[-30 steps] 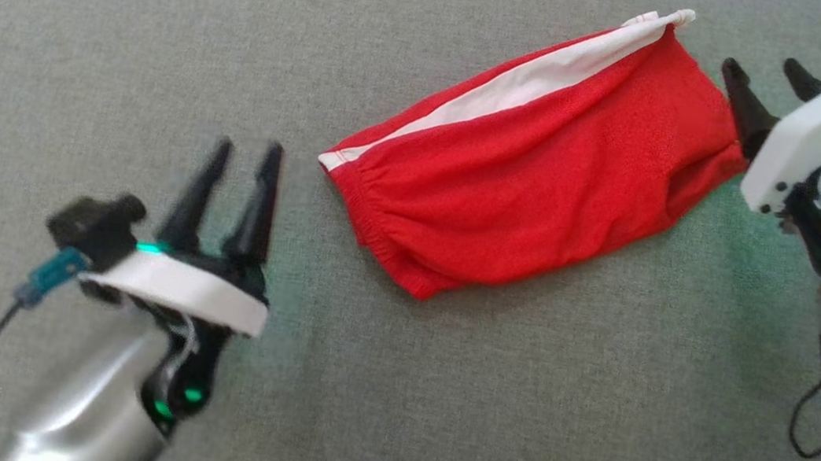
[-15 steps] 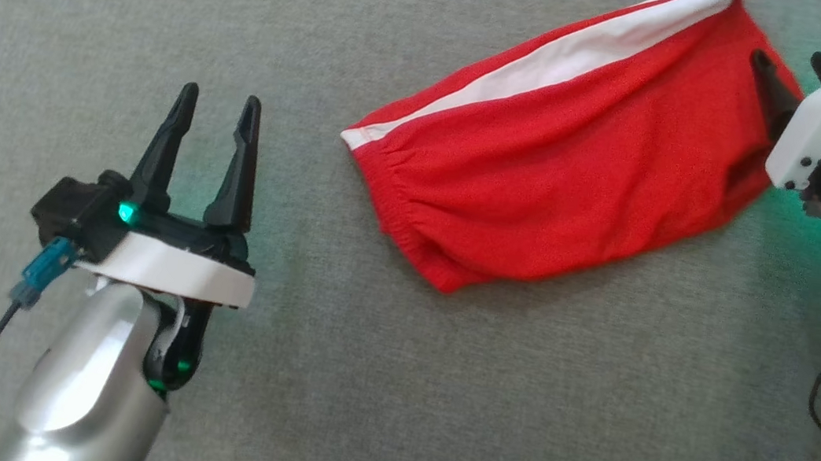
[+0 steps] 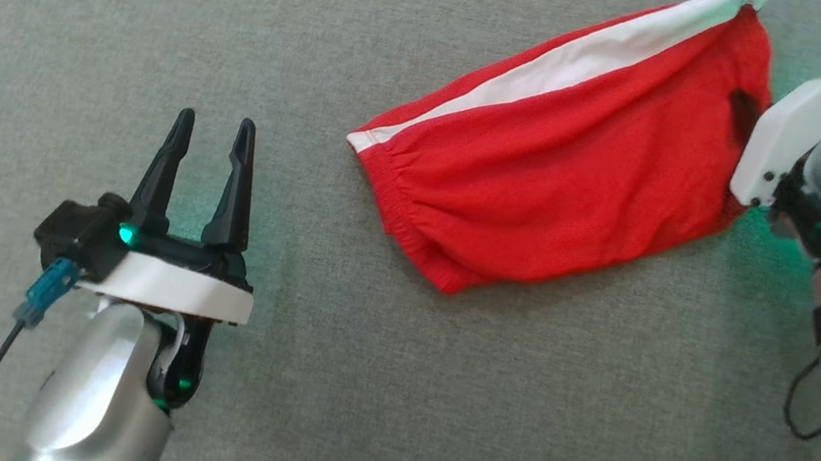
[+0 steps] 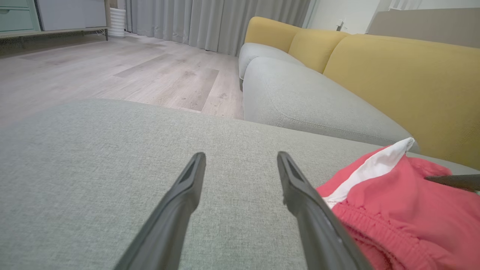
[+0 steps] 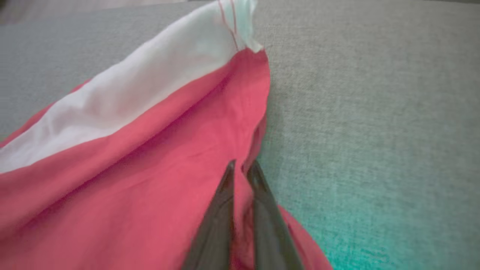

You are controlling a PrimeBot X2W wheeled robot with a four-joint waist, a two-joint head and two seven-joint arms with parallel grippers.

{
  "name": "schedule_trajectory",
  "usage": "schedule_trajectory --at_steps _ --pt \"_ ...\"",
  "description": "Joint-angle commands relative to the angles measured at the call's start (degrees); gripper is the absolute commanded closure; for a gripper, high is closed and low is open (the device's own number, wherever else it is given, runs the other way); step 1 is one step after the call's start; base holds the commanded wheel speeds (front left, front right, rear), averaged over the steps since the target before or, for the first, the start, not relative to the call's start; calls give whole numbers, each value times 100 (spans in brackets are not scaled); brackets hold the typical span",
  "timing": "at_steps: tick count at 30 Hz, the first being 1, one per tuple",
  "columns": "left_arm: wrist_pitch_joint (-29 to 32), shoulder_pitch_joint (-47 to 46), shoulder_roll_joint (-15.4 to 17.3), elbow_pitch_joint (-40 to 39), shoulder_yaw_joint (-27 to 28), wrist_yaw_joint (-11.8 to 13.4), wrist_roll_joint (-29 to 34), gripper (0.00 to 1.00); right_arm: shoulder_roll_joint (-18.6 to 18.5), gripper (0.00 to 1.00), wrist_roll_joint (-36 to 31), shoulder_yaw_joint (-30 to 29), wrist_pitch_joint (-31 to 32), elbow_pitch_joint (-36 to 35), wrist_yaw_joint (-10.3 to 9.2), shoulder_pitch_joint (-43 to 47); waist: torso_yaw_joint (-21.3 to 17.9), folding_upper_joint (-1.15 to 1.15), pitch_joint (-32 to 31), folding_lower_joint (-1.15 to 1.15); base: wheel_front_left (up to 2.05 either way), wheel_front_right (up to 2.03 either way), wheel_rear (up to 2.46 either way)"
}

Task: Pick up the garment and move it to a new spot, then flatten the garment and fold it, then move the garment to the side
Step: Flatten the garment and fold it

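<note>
Right gripper [image 5: 242,167] is clamping the garment [image 3: 562,163] by its right edge on the grey cushion [image 3: 437,393], left gripper [image 3: 211,133] is hovering open nearby; cloth looks light and floppy, so the waistband [image 3: 402,206] probably wants a second grip.

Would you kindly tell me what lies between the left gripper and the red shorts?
The stretch is bare: in the head view, plain grey cushion separates the open left gripper from the red shorts.

Open grey cushion [image 3: 437,393] between left end effector [image 3: 216,120] and red garment [image 3: 561,171]; yellow backrest [image 4: 405,82] beyond garment.
</note>
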Motion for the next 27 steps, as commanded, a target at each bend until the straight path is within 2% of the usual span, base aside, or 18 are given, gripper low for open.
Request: schedule_trajectory --at_steps 1,6,10,16,20,24,27 --pt "-53 -24 119 -122 235 -28 73 0 127 100 131 82 -92 -153 39 253 -68 0 -60 0 0 0 0" --pt "-53 100 153 -77 232 -32 64 0 39 100 195 -218 -496 -426 39 476 -229 0 -346 0 0 0 0" --pt "-53 285 243 -61 267 -33 73 0 -67 100 32 -543 -540 -806 39 882 -391 0 -622 0 0 0 0" --pt "-53 517 337 -66 317 -33 90 0 -301 100 -583 -1227 -451 -1720 39 1643 -576 0 -879 0 0 0 0" --pt "-53 596 339 -90 288 -33 84 0 -244 100 -1019 -1653 -347 -2384 39 2039 -610 0 -981 0 0 0 0" --pt "-53 640 318 -92 217 -33 67 0 -110 100 -1295 -1661 -197 -3007 39 2263 -598 0 -1051 0 0 0 0" --pt "-53 645 323 -71 156 -34 34 0 -42 100 -1365 -1366 -64 -3431 39 2314 -560 0 -1093 0 0 0 0"
